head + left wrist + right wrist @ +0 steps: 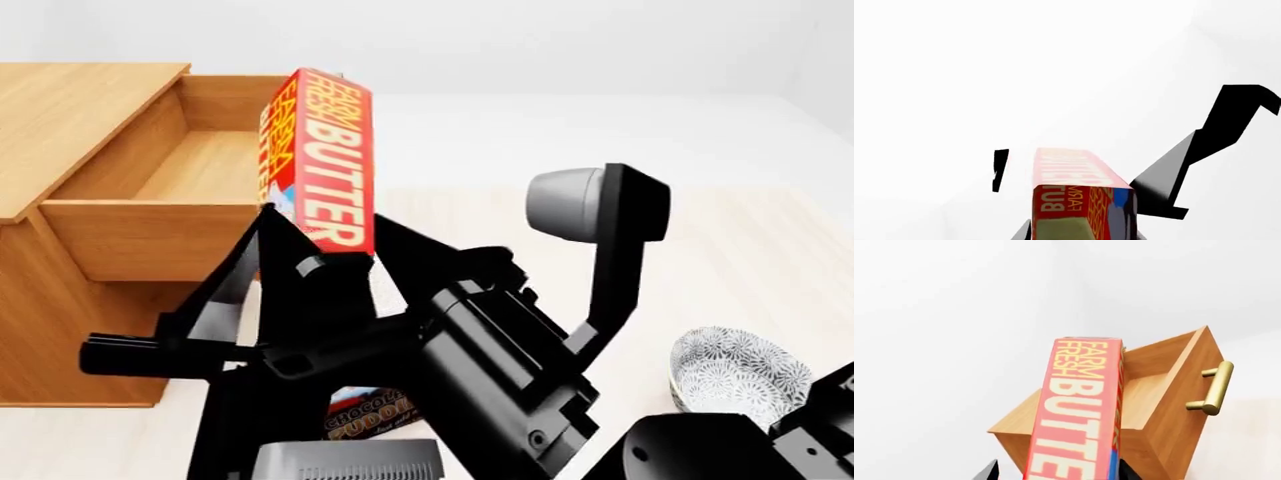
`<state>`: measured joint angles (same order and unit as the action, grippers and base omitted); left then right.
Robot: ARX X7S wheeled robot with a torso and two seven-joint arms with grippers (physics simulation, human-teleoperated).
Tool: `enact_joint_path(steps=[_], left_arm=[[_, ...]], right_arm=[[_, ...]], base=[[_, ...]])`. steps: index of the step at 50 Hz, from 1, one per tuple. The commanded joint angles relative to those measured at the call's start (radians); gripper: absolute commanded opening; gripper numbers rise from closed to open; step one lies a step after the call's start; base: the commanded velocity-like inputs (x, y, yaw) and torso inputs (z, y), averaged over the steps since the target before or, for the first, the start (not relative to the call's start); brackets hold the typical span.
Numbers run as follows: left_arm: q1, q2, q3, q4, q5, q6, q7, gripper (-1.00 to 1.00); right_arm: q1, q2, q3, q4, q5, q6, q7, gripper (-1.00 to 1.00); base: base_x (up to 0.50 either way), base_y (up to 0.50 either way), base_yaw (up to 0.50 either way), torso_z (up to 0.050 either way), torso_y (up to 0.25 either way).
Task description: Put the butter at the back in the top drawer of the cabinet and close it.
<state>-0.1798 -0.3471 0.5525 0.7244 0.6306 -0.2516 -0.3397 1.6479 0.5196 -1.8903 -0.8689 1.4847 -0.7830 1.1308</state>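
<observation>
You are gripping the butter [318,155] upright in the right gripper [1054,471], carrying it high beside the open top drawer [154,205] so it clears the wall; I cannot tell the left gripper's state.

My right gripper [287,250] holds the butter [318,155] upright just beside the top drawer [174,170], which is pulled out w/ bare inside. Its side wall stands between. Pudding box [367,412] and bowl [737,375] lie lower, apart.
</observation>
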Motion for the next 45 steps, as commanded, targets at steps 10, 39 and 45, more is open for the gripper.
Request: enact_joint_path(steps=[10,39,45], left_arm=[[-0.002,-0.007,0.02,-0.007,-0.028,0.004,0.014,-1.0],[-0.059,-0.035,-0.065,0.001,-0.064,-0.048,0.036,-1.0],[-0.064,-0.041,-0.076,-0.001,-0.068,-0.052,0.035,-1.0]], right_arm=[[0.032,0.013,0.072,-0.036,-0.037,0.029,-0.01,1.0],[0.419,0.163,-0.332,-0.178,-0.274,-0.263,0.186,1.0],[0.44,0.244,-0.382,-0.178,-0.279,-0.263,0.158,1.0]], base=[[0.0,0.0,0.0,0.001,0.001],[0.0,0.0,0.0,0.0,0.001],[0.0,0.0,0.0,0.0,0.002]])
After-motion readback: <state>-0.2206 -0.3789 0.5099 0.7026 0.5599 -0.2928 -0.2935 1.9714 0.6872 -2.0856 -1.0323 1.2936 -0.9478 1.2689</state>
